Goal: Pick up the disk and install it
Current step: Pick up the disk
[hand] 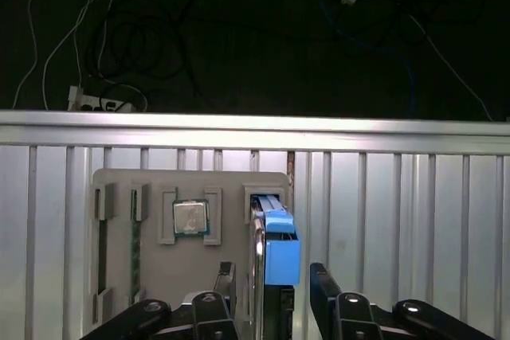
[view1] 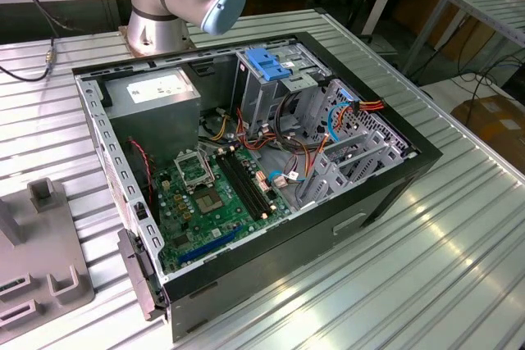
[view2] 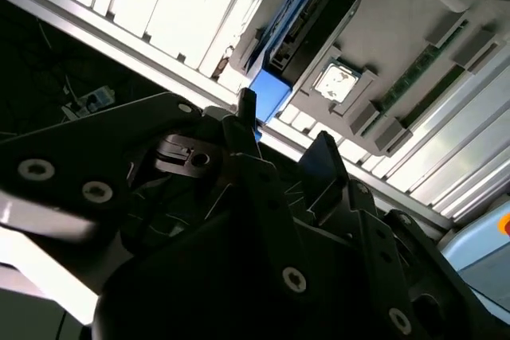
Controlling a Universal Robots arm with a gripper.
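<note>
The grey holder tray (hand: pixel 159 276) lay beneath the gripper, with a processor chip (hand: pixel 190 217) seated in it just off to one side of the fingers. The disk (hand: pixel 280 232) stood on edge in its slot, directly below the fingers of the gripper (hand: pixel 272 270). These were partly open, one above each flat face, near but apparently not touching. The drive looked stiff, fairly heavy, smooth-sided and sensitive to knocks. A square, firm clamp across its two broad faces seemed the soundest hold.
</note>
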